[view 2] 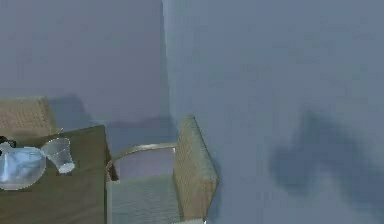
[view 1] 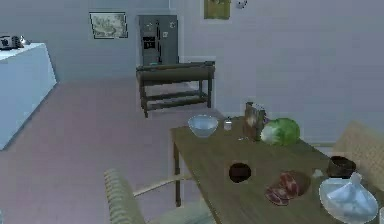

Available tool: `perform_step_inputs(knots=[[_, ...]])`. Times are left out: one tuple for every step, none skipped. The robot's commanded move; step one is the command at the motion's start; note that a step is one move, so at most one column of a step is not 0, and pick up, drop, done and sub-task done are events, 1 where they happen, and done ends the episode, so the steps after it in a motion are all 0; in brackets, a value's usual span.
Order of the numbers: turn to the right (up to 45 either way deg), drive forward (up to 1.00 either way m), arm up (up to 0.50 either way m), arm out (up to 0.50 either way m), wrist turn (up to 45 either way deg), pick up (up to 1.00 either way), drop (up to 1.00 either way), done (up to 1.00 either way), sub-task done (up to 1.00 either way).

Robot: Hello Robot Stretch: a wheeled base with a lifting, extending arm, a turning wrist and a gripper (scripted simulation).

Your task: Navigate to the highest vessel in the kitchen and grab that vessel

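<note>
Several vessels ahead; target unconfirmed.
Pale bowl (view 1: 203, 125), dark bowl (view 1: 240, 172) and glass vessel (view 1: 350, 197) stand on the wooden table (view 1: 215, 155); a dark item (view 1: 10, 42) on the white counter (view 1: 25, 75) appears higher. Risk: wrong vessel chosen, or the chair (view 1: 122, 200) is struck on approach. Finger state: cannot tell.

Honestly, can't tell you what the robot's body looks like here. Colours, shapes, markings: no way to say.

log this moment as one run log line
location: by dining table | on it: glass bowl, lettuce, bottles | ahead: fridge, side table | arm side: chair, cup
</note>
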Motion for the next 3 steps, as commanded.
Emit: perform_step_inputs(knots=[[-42.0,0.0,0.0,0.0,0.0,0.0,0.0,0.0,0.0],[0.0,0.0,0.5,0.0,0.0,0.0,0.0,0.0,0.0],[0.0,0.0,0.38,0.0,0.0,0.0,0.0,0.0,0.0]])
